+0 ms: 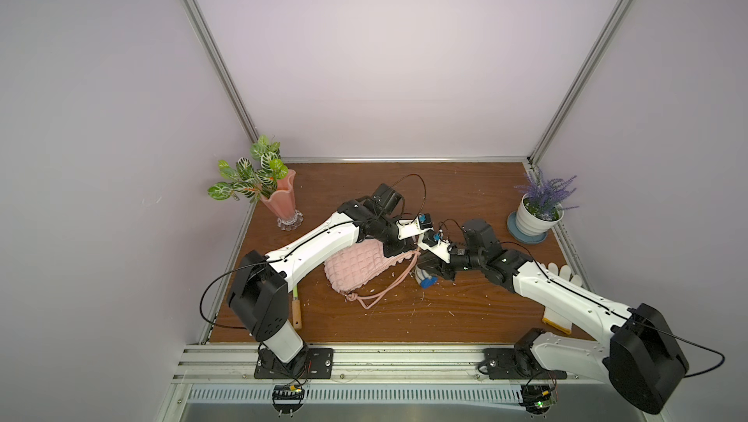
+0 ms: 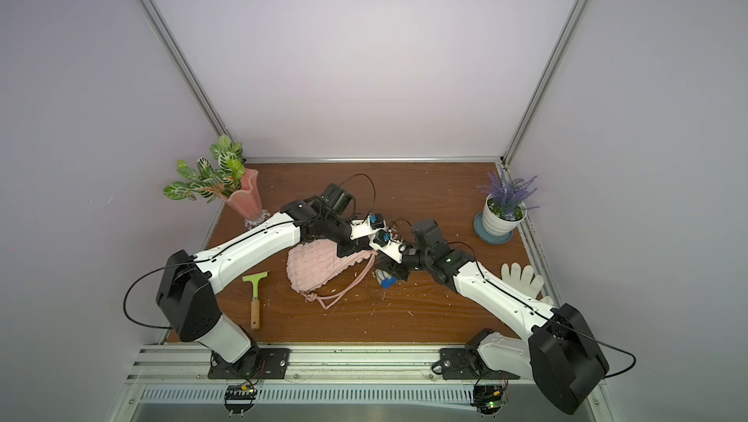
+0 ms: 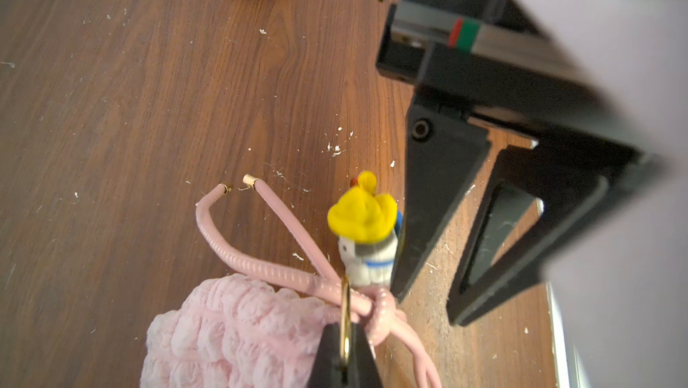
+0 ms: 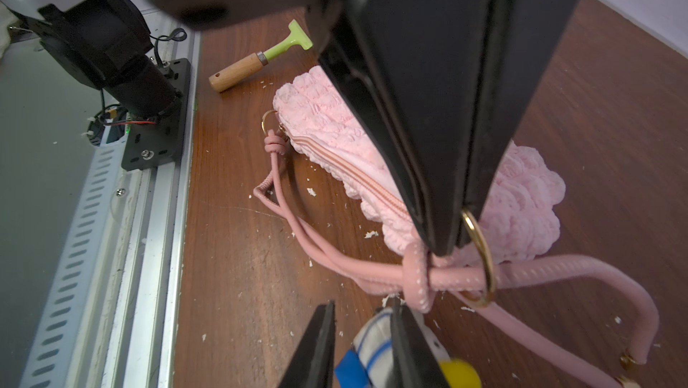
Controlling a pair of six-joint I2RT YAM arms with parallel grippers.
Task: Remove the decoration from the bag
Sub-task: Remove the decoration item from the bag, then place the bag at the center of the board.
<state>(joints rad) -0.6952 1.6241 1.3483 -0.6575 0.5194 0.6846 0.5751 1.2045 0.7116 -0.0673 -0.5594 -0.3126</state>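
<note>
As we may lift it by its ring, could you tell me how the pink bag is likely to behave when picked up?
The bag looks soft and puffy, so it would probably sag rather than hold shape. Its cord strap lies in loose loops and would likely dangle and drag. Contents unseen, so weight is uncertain.

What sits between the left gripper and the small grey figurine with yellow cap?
The pink cord's knot, beside the gold ring the left gripper clamps; right wrist view.

The puffy pink quilted handbag [image 1: 356, 270] lies mid brown wooden desk [image 1: 445, 318]. The small grey yellow-capped figurine [image 3: 366, 252] sits right of it, by my right pincer [image 3: 430, 306]. The pink glass vase [image 1: 281, 203] stands back-left, the white flowerpot [image 1: 528, 217] back-right.
</note>
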